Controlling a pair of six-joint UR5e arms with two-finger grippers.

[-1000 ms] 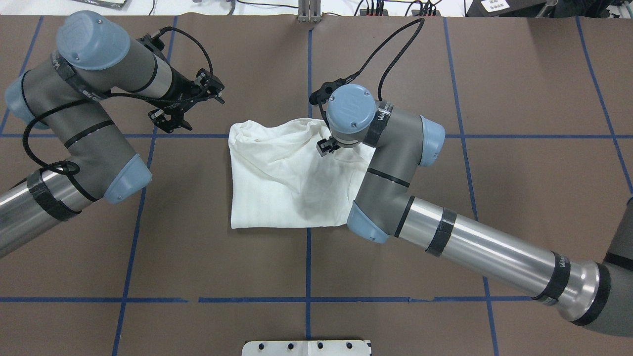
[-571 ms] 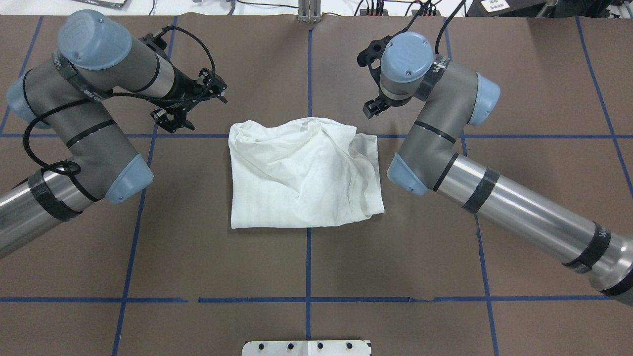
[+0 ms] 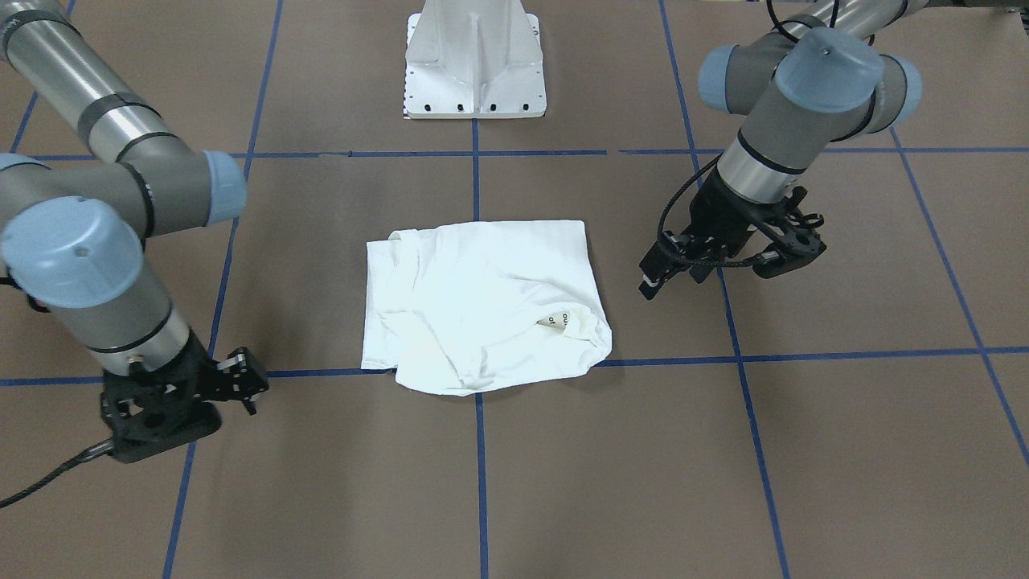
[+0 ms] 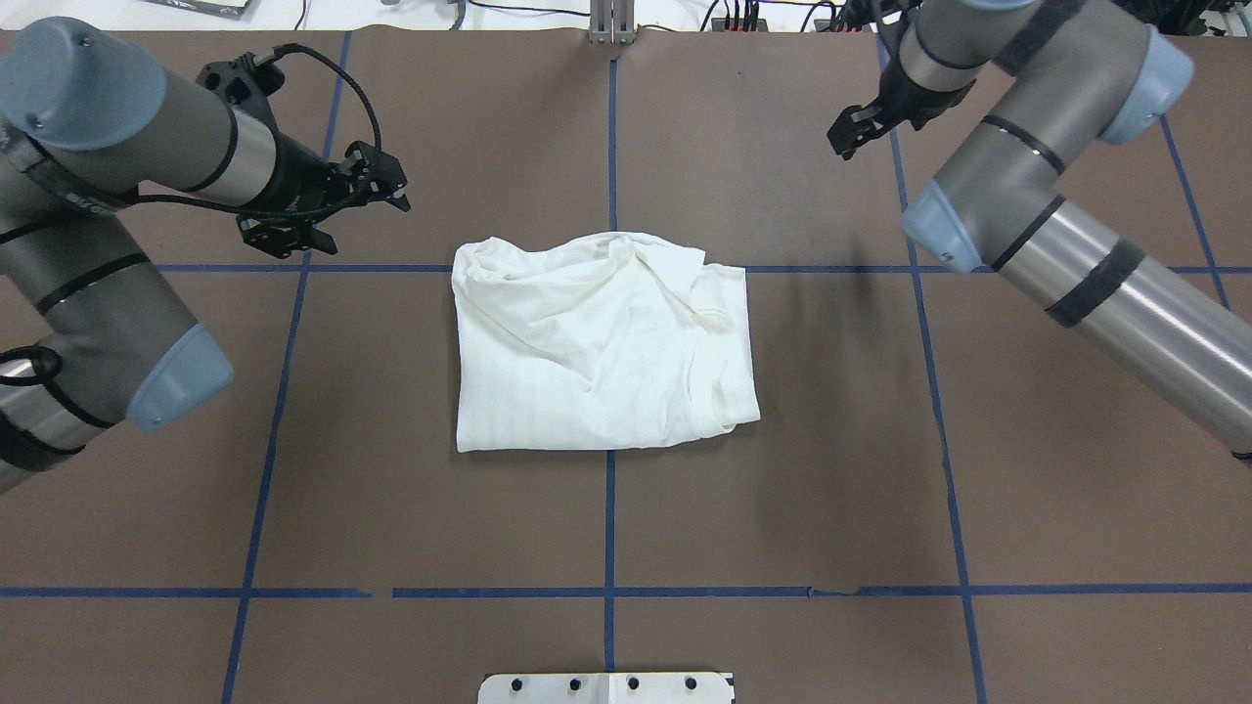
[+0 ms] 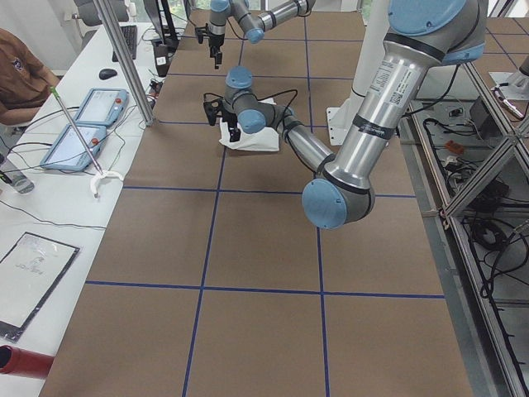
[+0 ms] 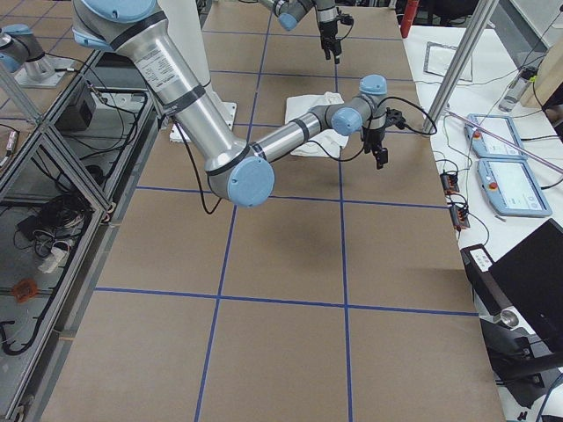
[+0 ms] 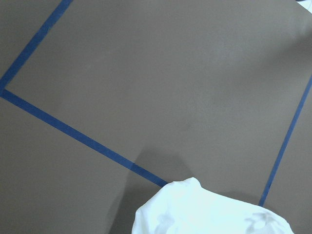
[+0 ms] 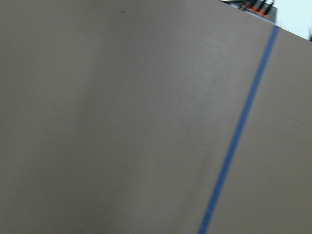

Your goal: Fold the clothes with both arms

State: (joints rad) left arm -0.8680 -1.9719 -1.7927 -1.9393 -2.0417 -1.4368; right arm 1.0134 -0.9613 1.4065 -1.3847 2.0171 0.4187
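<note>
The white shirt (image 4: 602, 342) lies folded into a rough rectangle at the table's middle, wrinkled along its far edge. It also shows in the front view (image 3: 482, 305), with a small printed label (image 3: 557, 319) peeking from a fold. My left gripper (image 4: 357, 227) hovers open and empty beyond the shirt's far left corner; in the front view it (image 3: 711, 273) is to the right. My right gripper (image 3: 205, 414) is open and empty, well off the shirt's far right side. The left wrist view shows one shirt corner (image 7: 209, 212). The right wrist view shows only table.
The brown table cover carries a grid of blue tape lines (image 4: 608, 508). The white pedestal base (image 3: 474, 64) stands at the robot's side. Cables run along the far edge (image 4: 743, 15). A side bench with tablets (image 5: 83, 124) and a seated person (image 5: 21, 70) lies beyond the table.
My right gripper has left the shirt's far right part and swung up and away to the far right. My left gripper has drawn back a little to the left. The shirt lies still.
</note>
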